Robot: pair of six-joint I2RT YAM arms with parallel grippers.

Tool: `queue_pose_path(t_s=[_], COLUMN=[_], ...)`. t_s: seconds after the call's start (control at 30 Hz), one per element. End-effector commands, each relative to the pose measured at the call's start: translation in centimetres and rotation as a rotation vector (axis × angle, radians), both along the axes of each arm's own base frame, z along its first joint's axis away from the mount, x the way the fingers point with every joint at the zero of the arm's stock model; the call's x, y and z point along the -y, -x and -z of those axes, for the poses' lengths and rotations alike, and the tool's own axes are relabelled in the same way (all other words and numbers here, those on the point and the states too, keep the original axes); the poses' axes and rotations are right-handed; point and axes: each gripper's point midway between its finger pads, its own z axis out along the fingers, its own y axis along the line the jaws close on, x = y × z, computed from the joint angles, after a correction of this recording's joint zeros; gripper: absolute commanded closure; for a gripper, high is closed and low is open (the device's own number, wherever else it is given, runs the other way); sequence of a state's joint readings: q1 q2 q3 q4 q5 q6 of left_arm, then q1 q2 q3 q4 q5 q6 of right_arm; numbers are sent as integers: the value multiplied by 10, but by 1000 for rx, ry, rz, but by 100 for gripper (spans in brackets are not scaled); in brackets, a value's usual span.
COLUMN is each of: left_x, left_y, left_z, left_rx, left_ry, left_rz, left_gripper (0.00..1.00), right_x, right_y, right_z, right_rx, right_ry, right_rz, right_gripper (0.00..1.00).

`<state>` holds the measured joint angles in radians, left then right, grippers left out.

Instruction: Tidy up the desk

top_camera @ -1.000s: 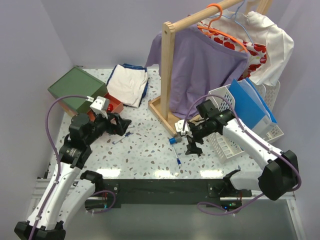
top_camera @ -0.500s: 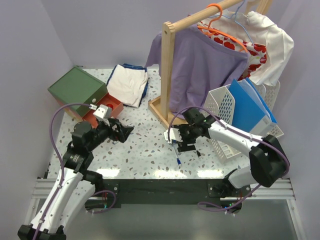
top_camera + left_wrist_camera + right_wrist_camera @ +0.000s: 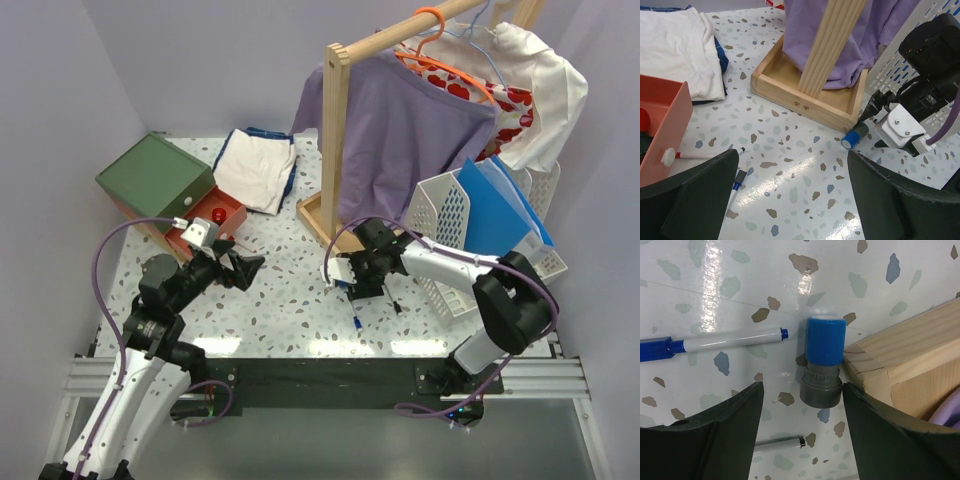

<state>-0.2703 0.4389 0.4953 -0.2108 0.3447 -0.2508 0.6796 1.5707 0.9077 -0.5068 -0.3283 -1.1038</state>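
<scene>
The desk [image 3: 290, 310] is a white terrazzo top. A blue-capped grey cylinder [image 3: 823, 362] lies on it against the corner of the wooden rack base [image 3: 900, 370]. My right gripper [image 3: 802, 388] is open and low over the desk, one finger on each side of the cylinder, not touching it. It also shows in the top view [image 3: 352, 283]. My left gripper [image 3: 792, 155] is open and empty above bare desk. The cylinder [image 3: 852, 138] lies ahead of it to the right. A red-tipped marker [image 3: 705, 155] and a blue marker [image 3: 737, 182] lie by its left finger.
An open orange drawer [image 3: 215, 215] sticks out of the green-topped box [image 3: 155, 175]. Folded clothes [image 3: 255, 170] lie behind. The clothes rack [image 3: 340, 150] and a white basket with blue folders [image 3: 480, 230] stand at the right. A blue marker [image 3: 730, 342] and a grey pen [image 3: 777, 444] lie near the cylinder.
My right gripper has moved left and down to the cylinder at the rack base corner. My left arm has drawn back slightly toward the near edge, still open.
</scene>
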Motion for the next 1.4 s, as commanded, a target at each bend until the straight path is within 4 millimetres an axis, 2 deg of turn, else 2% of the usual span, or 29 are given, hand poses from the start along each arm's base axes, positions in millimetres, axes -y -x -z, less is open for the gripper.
queue_pose_path(t_s=[0.0,0.23,0.47,0.5,0.57,0.6,0.67,0.73,0.83,1.0,1.1,1.23,1.37], left_x=[-2,-2,0,0,3,5,11,18,32,46,49,52,67], left_y=[-4,-4,-3,-2,0,1,4,7,15,28,29,24,22], left_z=[-13,-12,-14,-13,-15,-15,-16,-17,-19,-19,-18,-18,-15], left_rx=[56,55,57,56,57,49,36,5,-43,-165,-172,-184,-212], left_ry=[9,13,21,25,37,53,92,173,331,582,641,666,685], left_rz=[-16,-15,-5,-3,16,20,47,70,125,195,204,169,143], left_gripper=[4,4,4,4,4,4,4,4,5,8,9,9,9], right_x=[-6,-8,-9,-12,-12,-17,-23,-30,-35,-52,-66,-92,-107], right_y=[-10,-6,-3,-4,-1,-2,8,16,28,54,63,62,56], right_z=[0,8,11,8,5,-1,-13,-34,-58,-113,-138,-165,-183], right_rx=[38,0,-45,-50,-83,-90,-140,-173,-213,-296,-384,-554,-646], right_ry=[-4,-5,-1,-9,-10,-27,-70,-133,-185,-338,-427,-541,-604], right_rz=[10,26,57,61,82,88,96,94,84,19,44,177,246], right_gripper=[34,46,69,75,81,88,95,99,100,100,100,100,100])
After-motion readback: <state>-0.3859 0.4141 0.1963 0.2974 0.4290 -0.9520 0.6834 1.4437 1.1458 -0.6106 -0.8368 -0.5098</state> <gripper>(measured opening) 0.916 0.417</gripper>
